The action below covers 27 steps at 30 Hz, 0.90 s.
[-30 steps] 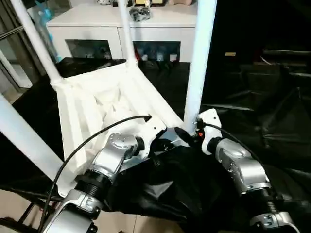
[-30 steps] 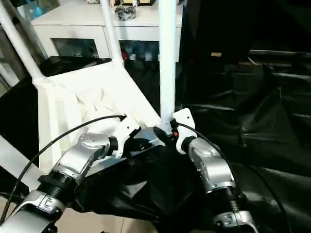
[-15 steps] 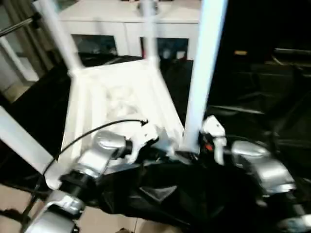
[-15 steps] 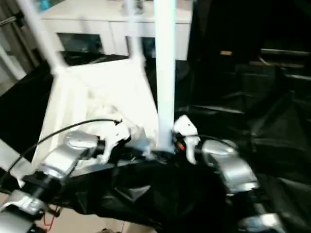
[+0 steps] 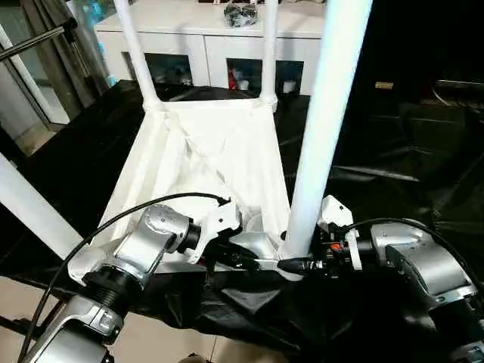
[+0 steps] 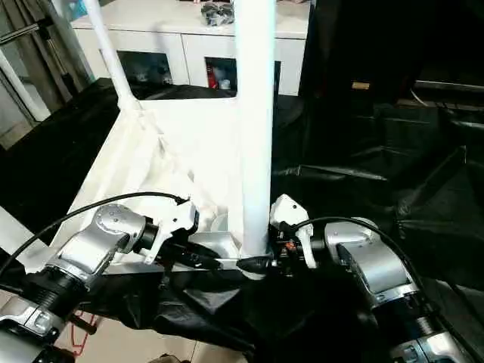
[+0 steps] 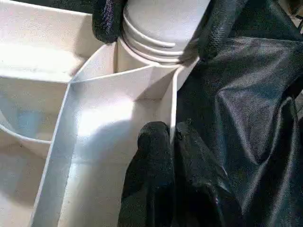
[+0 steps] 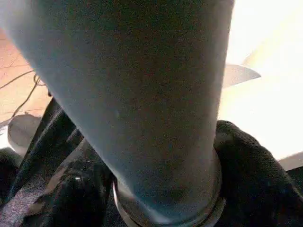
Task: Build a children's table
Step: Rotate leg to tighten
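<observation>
Since a second ago your head view has swung and the upturned children's table (image 5: 204,151) now sits squarer to you. Your right pincer (image 6: 261,262) is still straddling the near leg's base, black fingers (image 8: 71,194) on both sides of the tube, gripping it at the corner socket (image 7: 156,49). Your left pincer (image 7: 173,142) is closed on the rim wall just beside that socket.

Reads as seating or twisting the last leg; the other legs already stand in theirs.

White cabinet (image 5: 204,23) behind: small items behind the glass doors, can't identify.
</observation>
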Available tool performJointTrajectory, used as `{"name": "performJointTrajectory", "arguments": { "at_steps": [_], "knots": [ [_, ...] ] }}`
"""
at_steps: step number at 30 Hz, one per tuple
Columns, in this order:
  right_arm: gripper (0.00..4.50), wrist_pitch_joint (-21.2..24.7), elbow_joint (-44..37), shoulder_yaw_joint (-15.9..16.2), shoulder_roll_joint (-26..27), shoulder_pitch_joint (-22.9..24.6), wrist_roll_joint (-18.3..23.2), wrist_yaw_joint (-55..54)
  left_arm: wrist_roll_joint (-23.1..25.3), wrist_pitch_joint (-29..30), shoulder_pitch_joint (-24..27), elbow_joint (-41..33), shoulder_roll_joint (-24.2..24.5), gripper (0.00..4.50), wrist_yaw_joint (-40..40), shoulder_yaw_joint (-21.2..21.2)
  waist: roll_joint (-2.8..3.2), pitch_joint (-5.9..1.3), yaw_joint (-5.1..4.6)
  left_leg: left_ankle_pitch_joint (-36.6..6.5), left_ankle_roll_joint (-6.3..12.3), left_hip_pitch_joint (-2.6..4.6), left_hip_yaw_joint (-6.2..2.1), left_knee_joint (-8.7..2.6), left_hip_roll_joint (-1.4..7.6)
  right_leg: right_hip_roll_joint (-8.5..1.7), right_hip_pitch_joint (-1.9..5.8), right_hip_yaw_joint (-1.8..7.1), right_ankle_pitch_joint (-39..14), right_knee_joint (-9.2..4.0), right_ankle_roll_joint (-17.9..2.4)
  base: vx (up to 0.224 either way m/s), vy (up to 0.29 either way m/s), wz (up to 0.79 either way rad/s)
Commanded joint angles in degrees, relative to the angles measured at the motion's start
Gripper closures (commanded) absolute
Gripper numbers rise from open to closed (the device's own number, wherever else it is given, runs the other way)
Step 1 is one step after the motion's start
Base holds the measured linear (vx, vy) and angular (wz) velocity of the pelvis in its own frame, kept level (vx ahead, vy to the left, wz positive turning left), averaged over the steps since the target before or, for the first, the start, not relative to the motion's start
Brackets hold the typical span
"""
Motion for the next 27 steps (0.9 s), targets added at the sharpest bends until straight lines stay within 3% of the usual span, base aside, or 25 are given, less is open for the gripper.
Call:
{"name": "performJointTrajectory", "arguments": {
  "at_steps": [1,3,4,6,8,9,11,12,13,14,15,17,18,23,24,25,26,27],
  "knots": [
    [1.69,0.9,-1.5,1.7,0.3,0.8,0.5,1.2,-1.6,-0.4,-1.0,-1.0,-0.5,4.5,-1.1,-0.2,-0.82,-3.47,-0.34,-12.6,3.54,1.13,0.66,-3.87,0.32,0.18,2.47,0.5,-6.6,-3.21,-15.2,0.0,0.0,0.0],
    [1.75,1.0,-1.8,1.8,0.5,1.1,0.5,0.8,-1.4,-0.4,-0.9,-0.8,-0.5,4.5,-0.6,0.0,-0.76,-3.45,-0.37,-12.3,3.65,1.07,0.65,-3.88,0.29,0.24,2.56,0.46,-6.3,-3.21,-15.2,0.0,0.0,0.0],
    [1.79,1.0,-1.9,1.7,0.7,1.4,0.5,0.5,-1.4,-0.3,-0.9,-0.7,-0.5,4.5,-0.3,0.2,-0.39,-3.44,-0.32,-12.8,3.53,1.16,0.63,-3.9,0.32,0.2,2.46,0.46,-6.5,-3.22,-15.3,0.0,0.0,0.0],
    [1.83,0.7,-1.9,1.3,1.5,1.9,0.3,-1.1,-1.1,-0.2,-0.8,-0.4,-0.7,4.5,0.8,0.5,-0.59,-3.45,-0.42,-13.5,3.17,1.12,0.62,-3.95,0.29,0.2,2.54,0.47,-6.7,-3.31,-15.2,0.0,0.0,0.0],
    [1.83,-1.5,0.4,0.0,4.2,2.0,-1.1,-6.4,-0.8,0.2,-1.1,0.6,-1.8,4.5,3.9,1.5,-0.21,-3.36,-0.46,-14.3,2.73,1.16,0.6,-4.03,0.25,0.16,2.41,0.45,-7.4,-3.43,-15.1,0.0,0.0,0.0],
    [1.84,-1.8,2.3,-1.0,6.2,1.7,-1.9,-10.5,-1.1,0.8,-1.4,0.9,-2.9,4.5,5.8,2.6,-0.4,-3.24,-0.71,-15.9,2.12,1.14,0.59,-4.22,0.21,0.13,2.39,0.44,-9.4,-3.62,-14.8,0.0,0.0,0.0],
    [1.84,-1.5,6.2,-3.1,10.1,0.4,-3.2,-18.7,-2.0,2.5,-1.9,1.2,-5.3,4.5,9.7,4.5,-0.21,-3.03,-1.2,-18.3,0.72,1.17,0.54,-4.47,0.02,0.06,2.21,0.37,-13.2,-3.96,-13.9,0.0,0.0,0.0],
    [1.85,-1.5,8.2,-4.2,12.0,-0.4,-3.9,-23.1,-1.9,3.3,-2.2,1.5,-6.7,4.5,12.2,5.1,-0.38,-2.93,-1.83,-19.6,-0.24,1.05,0.35,-4.69,-0.17,0.06,2.38,0.22,-16.2,-4.16,-12.8,0.0,0.0,0.0],
    [1.85,-1.5,9.3,-4.8,13.2,-0.8,-4.4,-25.7,-1.7,3.7,-2.3,1.6,-7.5,4.5,13.8,5.4,0.1,-2.79,-2.53,-21.0,-1.08,1.03,0.08,-4.93,-0.22,-0.01,2.34,0.1,-19.2,-4.3,-11.7,0.0,0.0,0.0],
    [1.86,-1.5,9.3,-4.8,13.2,-0.8,-4.4,-25.7,-1.7,3.7,-2.3,1.6,-7.5,4.5,13.8,5.4,-0.08,-2.69,-2.98,-22.0,-1.27,1.01,0.01,-5.0,-0.25,0.05,2.3,0.01,-20.6,-4.59,-11.2,0.0,0.0,0.0],
    [1.86,-0.1,10.6,-5.4,15.6,-1.5,-4.9,-30.1,-0.7,3.9,-2.4,2.3,-9.1,4.5,16.6,5.1,-0.1,-2.76,-3.46,-22.5,-1.21,0.9,-0.16,-5.02,-0.33,0.08,2.48,-0.06,-21.6,-4.8,-10.2,0.0,0.0,0.0],
    [1.86,1.2,11.7,-5.6,18.1,-2.1,-5.6,-34.1,0.1,4.5,-2.9,3.5,-11.4,4.5,20.4,5.2,0.37,-2.65,-3.99,-23.2,-1.08,1.09,-0.1,-4.96,-0.42,0.23,2.05,0.02,-22.1,-5.06,-9.8,0.0,0.0,0.0],
    [1.86,1.3,12.1,-5.6,19.3,-2.3,-6.0,-35.8,0.4,4.7,-3.1,4.0,-12.4,4.5,22.2,5.3,0.08,-2.7,-4.21,-23.5,-0.85,1.19,-0.08,-4.88,-0.48,0.28,1.99,-0.03,-22.4,-5.28,-9.8,0.0,0.0,0.0],
    [1.86,-0.2,14.0,-5.4,24.0,-3.2,-8.1,-41.0,1.3,5.2,-3.8,5.0,-16.0,4.5,26.5,5.4,0.16,-2.82,-4.39,-21.3,0.49,0.93,0.11,-4.79,-0.57,0.27,1.93,-0.05,-23.5,-5.58,-9.0,0.0,0.0,0.0],
    [1.16,-0.2,14.0,-5.4,24.0,-3.2,-8.1,-41.0,1.3,5.2,-3.8,5.0,-16.0,4.5,26.5,5.4,0.2,-2.8,-4.39,-21.4,0.58,0.89,0.1,-4.83,-0.58,0.24,1.94,-0.08,-23.9,-5.64,-8.9,0.0,0.0,0.0],
    [1.16,-0.5,14.1,-5.3,24.5,-3.2,-7.3,-40.6,1.4,5.3,-3.7,4.7,-16.1,4.5,26.7,5.3,0.19,-2.85,-4.43,-21.5,0.79,0.88,0.09,-4.82,-0.56,0.28,1.91,-0.05,-23.9,-5.64,-8.7,0.0,0.0,0.0],
    [1.16,-0.1,13.8,-5.3,24.3,-3.2,-6.9,-40.1,1.5,5.1,-3.6,4.4,-15.7,4.5,26.1,5.1,-0.23,-2.89,-4.46,-21.3,0.92,0.79,0.1,-4.82,-0.54,0.32,1.91,-0.04,-23.7,-5.66,-8.7,0.0,0.0,0.0],
    [0.96,0.1,13.6,-5.3,24.1,-3.2,-6.8,-39.7,1.5,4.9,-3.5,4.3,-15.4,4.5,25.6,5.0,0.16,-2.91,-4.38,-21.1,0.99,0.82,0.04,-4.91,-0.46,0.27,1.91,-0.03,-23.3,-5.53,-8.8,0.0,0.0,0.0]
  ]
}}
